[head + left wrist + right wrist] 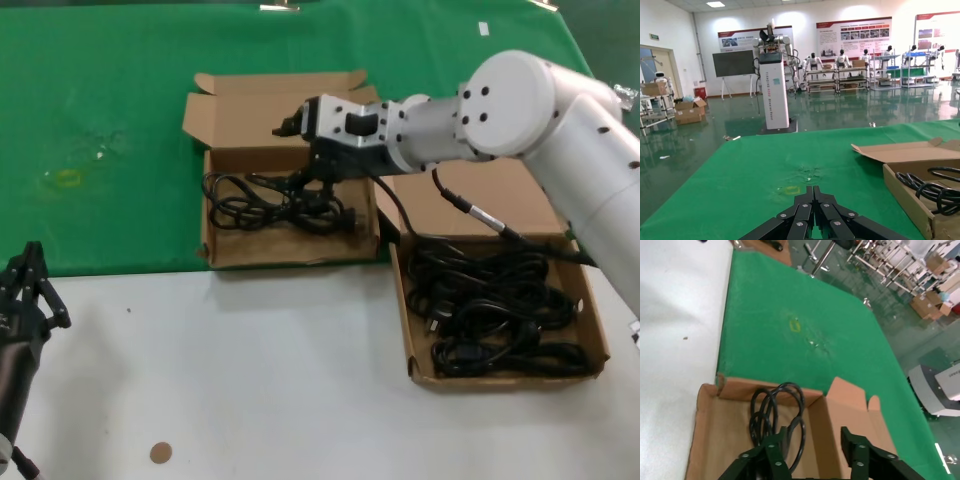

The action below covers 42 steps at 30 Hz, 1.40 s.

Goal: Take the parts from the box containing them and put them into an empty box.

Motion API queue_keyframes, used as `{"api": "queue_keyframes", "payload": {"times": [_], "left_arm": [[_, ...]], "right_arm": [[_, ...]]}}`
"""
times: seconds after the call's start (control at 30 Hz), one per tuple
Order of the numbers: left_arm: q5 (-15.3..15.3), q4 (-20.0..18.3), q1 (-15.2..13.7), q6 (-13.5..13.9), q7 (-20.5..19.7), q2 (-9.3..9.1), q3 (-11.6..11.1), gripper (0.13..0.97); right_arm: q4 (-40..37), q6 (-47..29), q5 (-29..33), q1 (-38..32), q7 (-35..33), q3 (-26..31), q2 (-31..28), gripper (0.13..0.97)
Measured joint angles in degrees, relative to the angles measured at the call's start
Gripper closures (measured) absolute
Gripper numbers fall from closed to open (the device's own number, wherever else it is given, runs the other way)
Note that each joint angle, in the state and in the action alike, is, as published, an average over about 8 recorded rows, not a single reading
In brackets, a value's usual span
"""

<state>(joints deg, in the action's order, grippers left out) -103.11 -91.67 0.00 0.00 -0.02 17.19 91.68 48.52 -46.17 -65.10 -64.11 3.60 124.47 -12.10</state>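
Note:
Two shallow cardboard boxes show in the head view. The box containing the parts [404, 300] lies on the right, with several black power cords [495, 310] heaped in it. The other box [268, 248], with splayed notched lid flaps [255, 105], holds one coiled cord [275, 200]. My right gripper [292, 155] hovers open over this box with nothing between its fingers. In the right wrist view that cord [776, 407] lies under one finger of the gripper [812, 437], the lid [850, 410] under the other. My left gripper [25, 285] is parked at the near left, shut [814, 189].
A green cloth [100, 120] covers the far part of the table, and the near part is white [250, 370]. A small brown disc [160, 453] lies near the front edge. The left wrist view shows the left box's wall [907, 197] and its cord [930, 187].

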Motion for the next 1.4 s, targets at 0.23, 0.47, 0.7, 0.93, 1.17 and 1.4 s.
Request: {"api": "queue_keyframes", "payload": {"times": [0.23, 0.47, 0.7, 0.93, 1.17, 1.4], "left_arm": [[0.0, 0.0, 0.0, 0.0, 0.0, 0.0, 0.0, 0.943], [0.0, 0.0, 0.0, 0.0, 0.0, 0.0, 0.0, 0.931], [0.0, 0.0, 0.0, 0.0, 0.0, 0.0, 0.0, 0.872], [0.0, 0.0, 0.0, 0.0, 0.0, 0.0, 0.0, 0.82], [0.0, 0.0, 0.0, 0.0, 0.0, 0.0, 0.0, 0.708], [0.0, 0.0, 0.0, 0.0, 0.0, 0.0, 0.0, 0.524]], "right_arm": [[2.8, -0.1, -0.3, 0.6, 0.8, -0.6, -1.1, 0.632], [3.6, 0.6, -1.0, 1.7, 0.8, -1.2, -1.3, 0.478], [6.3, 3.7, -3.5, 5.9, 0.5, -3.3, -1.5, 0.369], [9.9, 7.9, -6.9, 11.6, 0.1, -6.2, -1.9, 0.257], [13.7, 12.2, -10.4, 17.6, -0.3, -9.2, -2.2, 0.18], [17.4, 16.5, -13.9, 23.5, -0.7, -12.2, -2.6, 0.138]]}}
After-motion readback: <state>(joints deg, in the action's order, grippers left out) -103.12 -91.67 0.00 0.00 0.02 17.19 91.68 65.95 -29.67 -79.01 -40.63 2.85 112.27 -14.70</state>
